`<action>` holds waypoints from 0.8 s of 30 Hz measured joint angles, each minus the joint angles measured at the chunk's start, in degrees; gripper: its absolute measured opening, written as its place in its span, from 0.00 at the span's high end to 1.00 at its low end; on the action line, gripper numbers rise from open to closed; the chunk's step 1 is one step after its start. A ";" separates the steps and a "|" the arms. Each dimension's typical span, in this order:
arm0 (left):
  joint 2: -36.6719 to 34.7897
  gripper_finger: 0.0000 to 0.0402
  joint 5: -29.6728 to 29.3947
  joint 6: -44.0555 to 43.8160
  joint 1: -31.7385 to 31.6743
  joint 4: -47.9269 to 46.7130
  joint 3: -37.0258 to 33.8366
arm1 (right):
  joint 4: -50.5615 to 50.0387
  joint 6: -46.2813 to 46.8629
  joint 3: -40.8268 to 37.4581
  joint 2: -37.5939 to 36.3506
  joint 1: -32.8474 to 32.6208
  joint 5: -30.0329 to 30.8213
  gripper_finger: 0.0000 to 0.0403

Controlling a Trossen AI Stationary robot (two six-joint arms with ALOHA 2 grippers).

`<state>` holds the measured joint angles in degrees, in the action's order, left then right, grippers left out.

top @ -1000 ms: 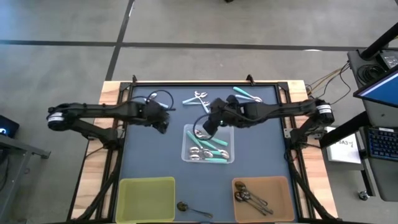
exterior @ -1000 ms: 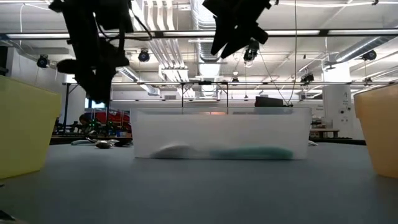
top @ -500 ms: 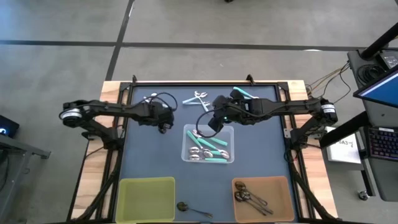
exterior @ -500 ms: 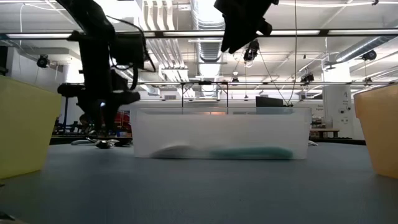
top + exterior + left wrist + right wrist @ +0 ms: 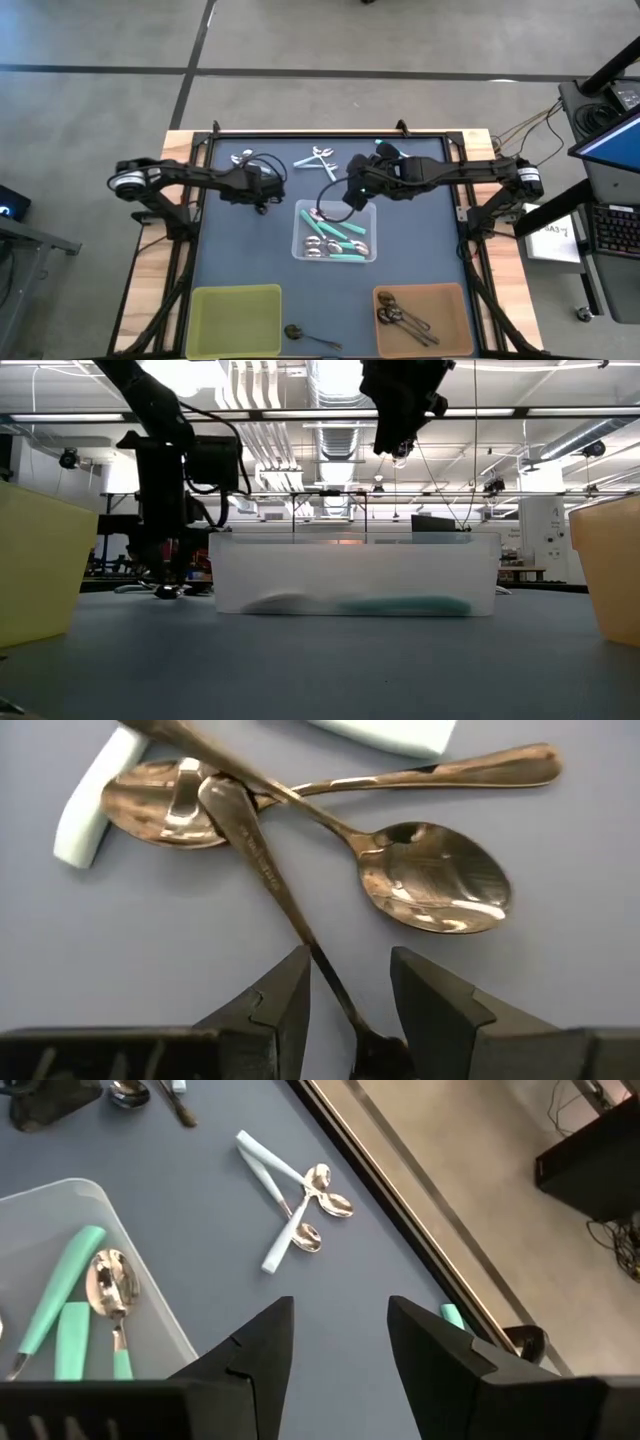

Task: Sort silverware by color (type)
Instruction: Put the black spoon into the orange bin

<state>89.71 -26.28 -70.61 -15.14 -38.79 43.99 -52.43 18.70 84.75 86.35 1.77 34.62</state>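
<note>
Several teal spoons (image 5: pixel 345 240) lie sorted in the clear bin (image 5: pixel 300 215) and dark ones in the brown bin (image 5: pixel 455 300) — the yellow bin (image 5: pixel 235 315) looks empty. Loose spoons (image 5: pixel 318 158) remain on the bench (image 5: pixel 250 250). The left gripper (image 5: pixel 350 995), fingers apart, straddles a metal spoon handle (image 5: pixel 270 870); the right gripper (image 5: pixel 340 1350) hovers spread, empty. Bin contents blur in the low view.

Teal-handled spoons (image 5: pixel 340 243) fill the clear bin (image 5: pixel 300 247); yellow bin (image 5: pixel 236 320); brown bin (image 5: pixel 424 320); slate-blue table (image 5: pixel 240 255).
</note>
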 joint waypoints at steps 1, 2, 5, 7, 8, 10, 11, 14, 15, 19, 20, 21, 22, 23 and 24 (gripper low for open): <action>0.36 0.69 -0.03 -0.88 0.00 -0.08 -0.03 | -0.02 0.00 0.00 0.00 0.05 -0.01 0.62; 0.78 0.69 -0.08 -1.88 0.00 -0.06 -0.17 | -0.06 0.00 0.00 0.00 0.05 -0.01 0.62; 2.19 0.69 -0.15 -4.77 0.00 -0.17 -0.69 | -0.12 0.03 0.00 0.00 0.05 -0.01 0.61; 3.19 0.69 -0.53 -5.58 0.08 0.20 -0.90 | -0.22 0.16 0.00 0.00 0.03 -0.01 0.61; 3.68 0.69 -0.90 -5.63 0.11 0.23 -1.01 | -0.26 0.24 0.00 0.00 0.03 -0.01 0.61; 4.67 0.69 -0.99 -5.62 0.15 0.25 -1.16 | -0.28 0.29 0.00 0.00 0.03 -0.01 0.62; 5.02 0.70 -0.89 -5.54 0.13 0.29 -1.20 | -0.29 0.36 0.00 0.00 0.03 -0.02 0.62; 5.49 0.74 -0.88 -4.00 0.13 0.48 -1.18 | -0.49 1.22 0.00 0.00 0.03 -0.05 0.63; 5.51 0.77 -0.87 -3.56 0.13 0.66 -1.18 | -0.84 1.31 0.00 0.00 0.03 -0.05 0.63; 5.52 0.94 -0.66 -1.49 0.13 1.09 -1.20 | -3.45 2.60 0.00 -0.35 -0.02 -0.17 0.63; 5.56 0.97 -0.66 -1.18 0.13 1.09 -1.20 | -4.38 3.11 -0.02 -0.60 -0.02 -0.20 0.63; 5.58 0.98 -0.66 -0.93 0.13 1.10 -1.20 | -5.17 3.77 -0.02 -0.91 -0.02 -0.20 0.63; 5.53 0.98 -0.62 -0.56 0.13 1.08 -1.23 | -5.72 4.24 0.00 -1.30 -0.02 -0.20 0.63; 5.44 0.98 -0.50 -0.22 0.14 1.07 -1.25 | -6.36 4.33 -0.02 -1.83 -0.02 -0.22 0.63; 5.30 0.98 -0.30 0.06 0.20 1.03 -1.27 | -6.87 4.44 -0.02 -2.37 -0.02 -0.24 0.64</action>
<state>95.01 -26.59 -70.54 -14.94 -37.76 42.72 -59.30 23.14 84.73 83.97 1.76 34.38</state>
